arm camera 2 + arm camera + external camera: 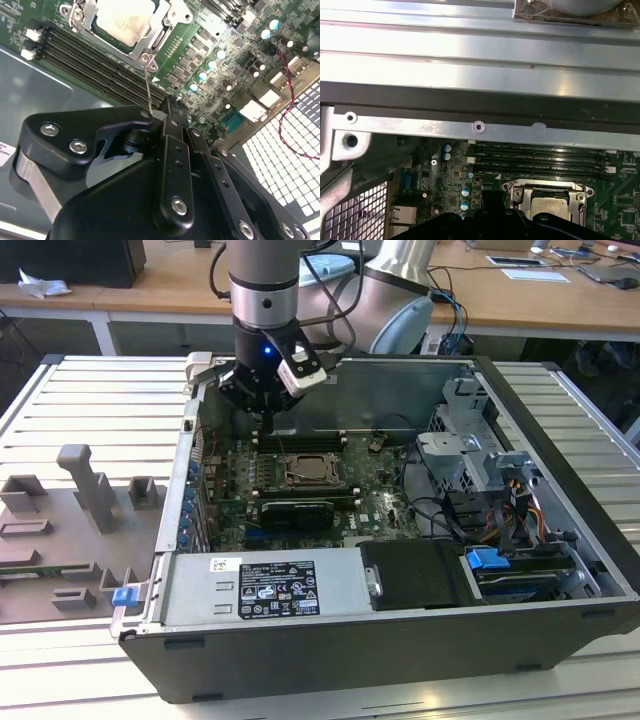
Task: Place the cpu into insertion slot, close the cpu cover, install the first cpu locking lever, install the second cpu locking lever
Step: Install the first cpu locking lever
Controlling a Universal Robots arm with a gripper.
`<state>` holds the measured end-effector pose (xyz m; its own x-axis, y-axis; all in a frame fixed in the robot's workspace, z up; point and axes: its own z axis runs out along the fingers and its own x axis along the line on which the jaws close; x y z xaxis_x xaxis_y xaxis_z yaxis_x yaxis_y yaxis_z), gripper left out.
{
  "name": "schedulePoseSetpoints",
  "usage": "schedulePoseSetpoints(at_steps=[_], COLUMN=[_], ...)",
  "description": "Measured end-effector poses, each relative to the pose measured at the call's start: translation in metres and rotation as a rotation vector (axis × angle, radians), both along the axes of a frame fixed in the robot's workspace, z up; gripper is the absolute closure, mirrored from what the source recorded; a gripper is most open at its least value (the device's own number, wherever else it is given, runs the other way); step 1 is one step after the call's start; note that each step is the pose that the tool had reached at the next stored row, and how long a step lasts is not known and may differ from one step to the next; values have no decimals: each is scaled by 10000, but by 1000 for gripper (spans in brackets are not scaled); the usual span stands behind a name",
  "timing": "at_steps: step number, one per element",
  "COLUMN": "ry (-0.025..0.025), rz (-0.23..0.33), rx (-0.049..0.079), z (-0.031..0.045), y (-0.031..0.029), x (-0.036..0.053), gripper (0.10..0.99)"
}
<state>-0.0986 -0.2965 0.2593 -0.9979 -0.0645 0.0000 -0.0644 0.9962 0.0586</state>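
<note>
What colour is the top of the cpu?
Pale silver-beige; the cpu shows best in the second wrist view.

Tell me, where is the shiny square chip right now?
The chip sits in its socket on the green board, beside the long black memory slots in both wrist views, with the gripper nearby.

You get even, bright room light in the exterior view, and the case [400, 540] interior sits in mild shadow with no hard edges. In the first wrist view, strong glare washes out the ribbed table [470, 45], while the board [445, 180] below it looks dim and slightly soft. In the second wrist view, the gripper [170, 125] body up close is dark and a little blurred; the cpu [122, 15] top glares pale, and the vent grille [285, 165] blooms white.
</note>
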Motion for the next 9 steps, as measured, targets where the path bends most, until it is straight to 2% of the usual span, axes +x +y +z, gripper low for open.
schedulePoseSetpoints(at_steps=[7,9], ry=[0,1], rz=[1,2], rx=[0,1], z=[-5,-11], y=[0,0], x=[82,151], gripper=[980,980])
